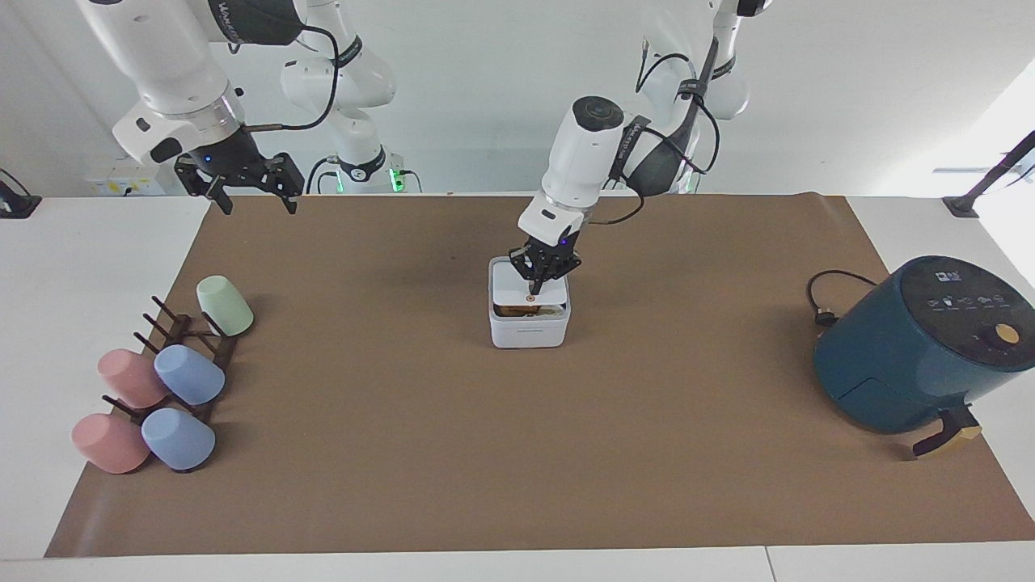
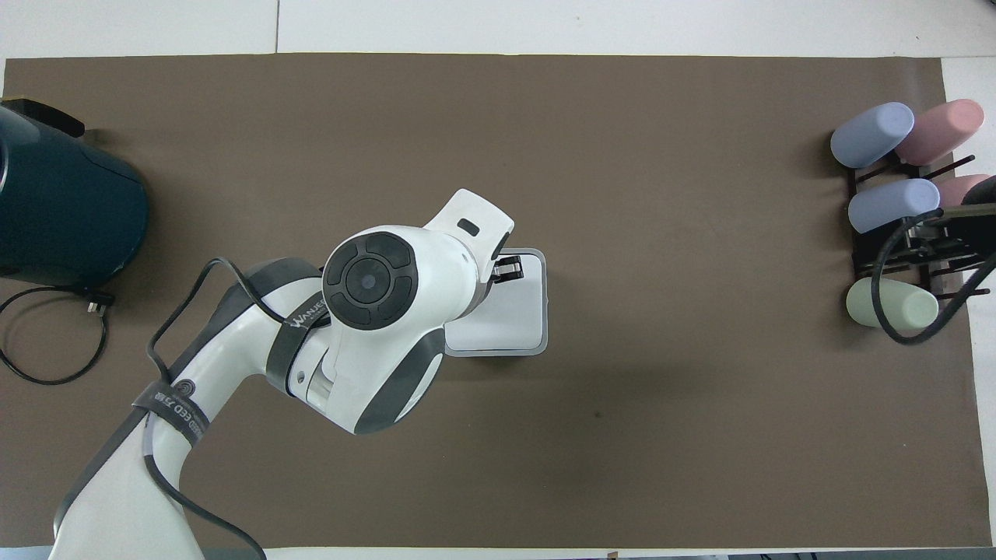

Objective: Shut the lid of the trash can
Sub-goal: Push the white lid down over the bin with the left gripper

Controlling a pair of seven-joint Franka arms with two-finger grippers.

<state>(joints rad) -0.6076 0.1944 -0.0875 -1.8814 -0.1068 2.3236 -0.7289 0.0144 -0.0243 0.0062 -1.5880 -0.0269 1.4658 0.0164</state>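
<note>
The small white trash can (image 1: 530, 330) stands in the middle of the brown mat. Its white lid (image 1: 514, 284) lies almost flat on top, the orange-ringed dot toward the edge farthest from the robots. A thin dark gap with a bit of the contents shows under that edge. My left gripper (image 1: 534, 289) is shut, its tip pressing down on the lid near the dot. In the overhead view the left arm covers part of the lid (image 2: 510, 315), and the left gripper (image 2: 510, 267) sits at its farther edge. My right gripper (image 1: 252, 202) is open and waits raised above the mat's corner.
A dark-teal air fryer (image 1: 922, 347) with its black cord (image 1: 826, 297) stands at the left arm's end of the table. A dark rack of pastel cups (image 1: 162, 380) sits at the right arm's end.
</note>
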